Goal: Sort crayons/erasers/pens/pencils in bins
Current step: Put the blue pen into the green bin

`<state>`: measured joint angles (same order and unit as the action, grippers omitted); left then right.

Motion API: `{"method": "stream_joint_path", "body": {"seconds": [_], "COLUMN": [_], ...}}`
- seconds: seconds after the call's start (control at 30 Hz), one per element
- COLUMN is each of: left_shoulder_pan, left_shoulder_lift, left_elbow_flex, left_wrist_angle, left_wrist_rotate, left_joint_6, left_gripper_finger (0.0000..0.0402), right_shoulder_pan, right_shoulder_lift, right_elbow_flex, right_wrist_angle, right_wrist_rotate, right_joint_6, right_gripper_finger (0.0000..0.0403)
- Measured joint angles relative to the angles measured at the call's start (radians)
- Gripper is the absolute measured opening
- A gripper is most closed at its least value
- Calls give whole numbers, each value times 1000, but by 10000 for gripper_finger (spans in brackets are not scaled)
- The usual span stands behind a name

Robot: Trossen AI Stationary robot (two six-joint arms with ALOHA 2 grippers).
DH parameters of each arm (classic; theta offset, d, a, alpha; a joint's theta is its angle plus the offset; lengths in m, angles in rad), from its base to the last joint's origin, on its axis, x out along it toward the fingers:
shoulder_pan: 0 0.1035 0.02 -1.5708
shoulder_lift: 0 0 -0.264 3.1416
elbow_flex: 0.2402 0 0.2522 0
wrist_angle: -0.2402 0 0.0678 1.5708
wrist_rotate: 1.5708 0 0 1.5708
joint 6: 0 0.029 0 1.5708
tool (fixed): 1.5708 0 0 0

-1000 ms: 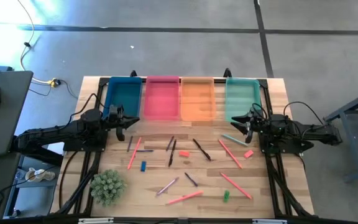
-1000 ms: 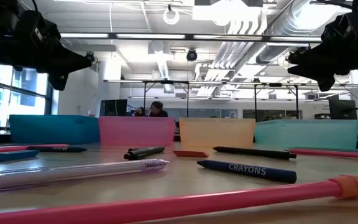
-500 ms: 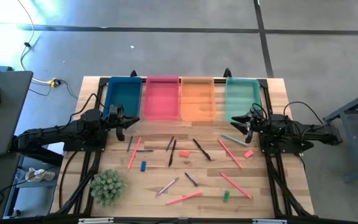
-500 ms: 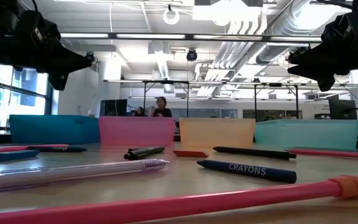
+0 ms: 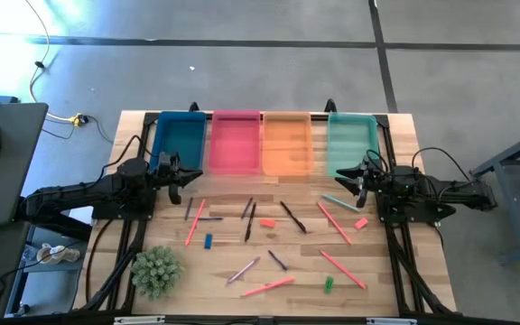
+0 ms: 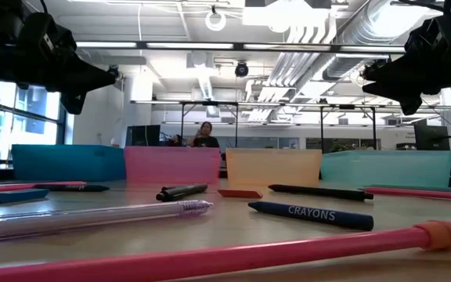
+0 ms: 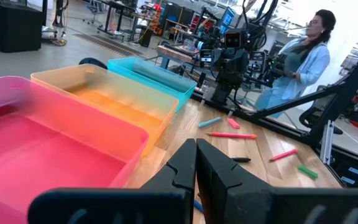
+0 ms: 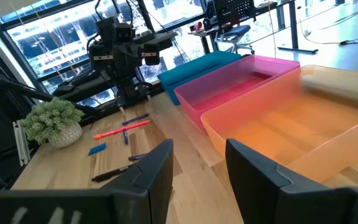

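Left gripper (image 5: 184, 173) jaws closed empty, right gripper (image 5: 350, 174) jaws open empty, both above the bench (image 5: 395, 298) just before the bins (image 5: 233, 144); erasers (image 5: 266, 223) lie scattered ahead of the jaws, probably light, rubbery, best pinched across short sides.

Wooden counter (image 5: 224, 289), four bins (image 5: 262, 143) in a row along its far edge, scattered pens, pencils, crayons, erasers (image 5: 267, 222), small potted plant (image 5: 155, 270) at near-left corner

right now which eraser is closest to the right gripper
The pink eraser, lying just in front of the right gripper near the table's right edge; the red, blue and green erasers lie farther off.
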<state>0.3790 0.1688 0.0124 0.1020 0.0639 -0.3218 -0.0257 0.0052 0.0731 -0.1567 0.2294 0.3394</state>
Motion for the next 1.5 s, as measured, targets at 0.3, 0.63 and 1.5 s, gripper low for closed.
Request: {"method": "stream_joint_path", "body": {"seconds": [0.3,0.63,1.5], "left_shoulder_pan": [0,0,0], "left_shoulder_lift": [0,0,0], "left_elbow_flex": [0,0,0], "left_wrist_angle": [0,1,22], "left_wrist_rotate": [0,0,0], "left_joint_6": [-203,-270,-208], "left_gripper_finger": [1,1,1], "right_shoulder_pan": [0,0,0], "right_shoulder_lift": [0,0,122], "right_elbow_flex": [0,0,203], "right_wrist_angle": [2,9,147], "right_wrist_rotate": [0,45,103], "right_joint_6": [138,371,316], "right_gripper_finger": [140,140,140]}}
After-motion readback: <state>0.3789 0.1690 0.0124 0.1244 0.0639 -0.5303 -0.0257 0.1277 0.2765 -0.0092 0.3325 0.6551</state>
